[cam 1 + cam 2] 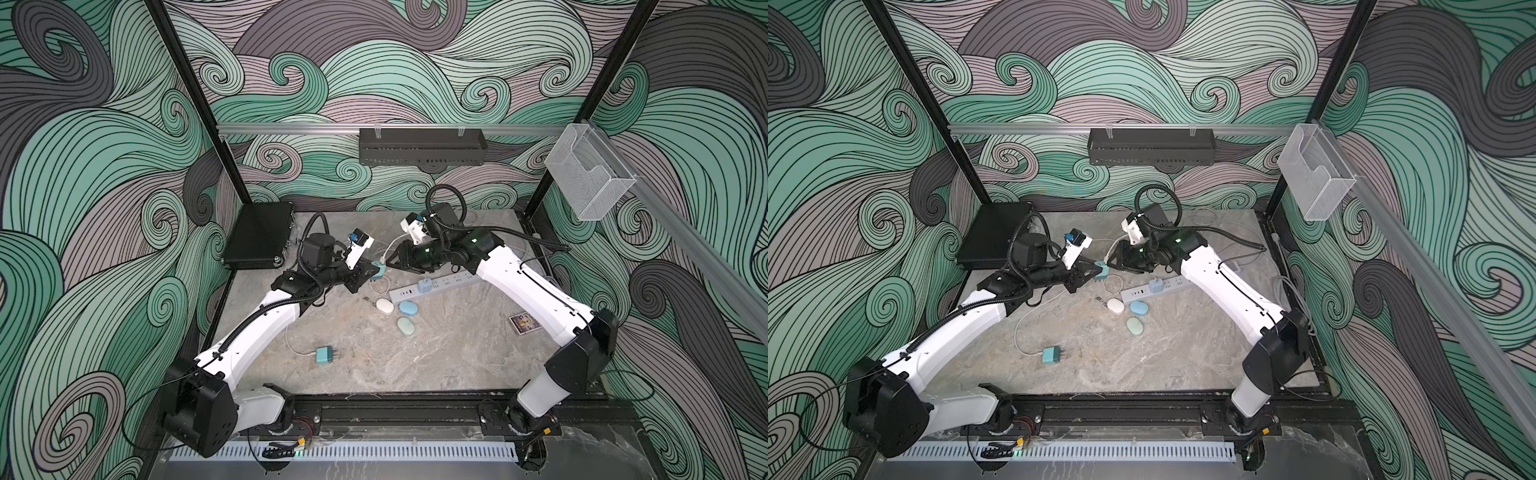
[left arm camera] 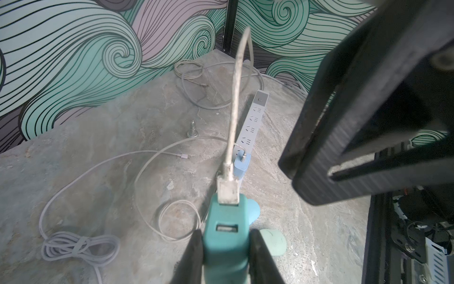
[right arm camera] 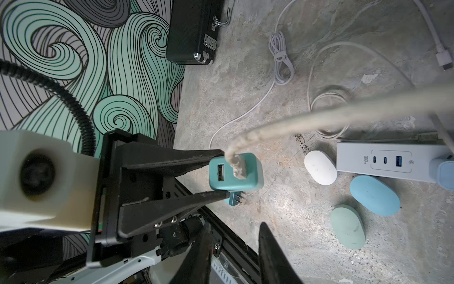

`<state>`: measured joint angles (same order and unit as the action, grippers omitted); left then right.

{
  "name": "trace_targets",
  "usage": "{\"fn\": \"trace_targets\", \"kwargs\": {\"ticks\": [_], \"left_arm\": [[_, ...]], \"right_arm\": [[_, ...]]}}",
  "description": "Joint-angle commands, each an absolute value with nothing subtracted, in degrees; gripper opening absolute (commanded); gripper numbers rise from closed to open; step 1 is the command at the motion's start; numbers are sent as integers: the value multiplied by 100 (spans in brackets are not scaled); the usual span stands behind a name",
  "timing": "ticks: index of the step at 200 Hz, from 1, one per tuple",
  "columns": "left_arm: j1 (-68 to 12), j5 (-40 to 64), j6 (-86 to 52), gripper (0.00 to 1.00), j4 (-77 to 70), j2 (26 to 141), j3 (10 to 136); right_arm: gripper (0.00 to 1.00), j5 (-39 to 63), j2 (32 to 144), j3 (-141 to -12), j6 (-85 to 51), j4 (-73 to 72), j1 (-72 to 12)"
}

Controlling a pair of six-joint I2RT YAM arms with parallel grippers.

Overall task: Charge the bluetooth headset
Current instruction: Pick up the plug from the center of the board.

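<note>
- left gripper point(image 3: 223, 174): jaws pinched onto two sides of the teal charger point(image 3: 235, 172), holding it clear of the tabletop point(image 1: 415, 365). Its fingers are cut off at the frame edge in the left wrist view.
- white cable point(image 2: 234, 98): plugged into one USB port of that charger, the neighbouring port bare. It blurs across the right wrist view, and its far end cannot be traced.
- right gripper point(image 3: 235, 224): jaws parted a moderate way, nothing between them. In both top views its tips sit just beside the held charger at frame centre. Contact with the cable cannot be told.
- Headset: three closed pill-shaped cases, white case point(image 1: 384, 306), blue case point(image 1: 408, 308) and green case point(image 1: 406, 326), lie just below frame centre, beside the power strip point(image 1: 449, 282). Which one is the headset cannot be told.
- pale blue charger point(image 1: 424, 286): stands plugged into the strip.
- second teal charger point(image 1: 325, 354): lower left of centre, lying flat, thin cable attached.
- black case point(image 1: 259, 235): left of centre, by the wall.
</note>
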<state>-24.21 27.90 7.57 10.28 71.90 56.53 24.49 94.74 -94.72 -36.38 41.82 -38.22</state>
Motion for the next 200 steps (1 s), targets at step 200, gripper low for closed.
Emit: {"fn": "trace_targets", "kwargs": {"ticks": [200], "left_arm": [[-2699, 2909, 666, 0, 884, 7115, 6012]], "right_arm": [[18, 1441, 9606, -9422, -3945, 3707, -4078]]}}
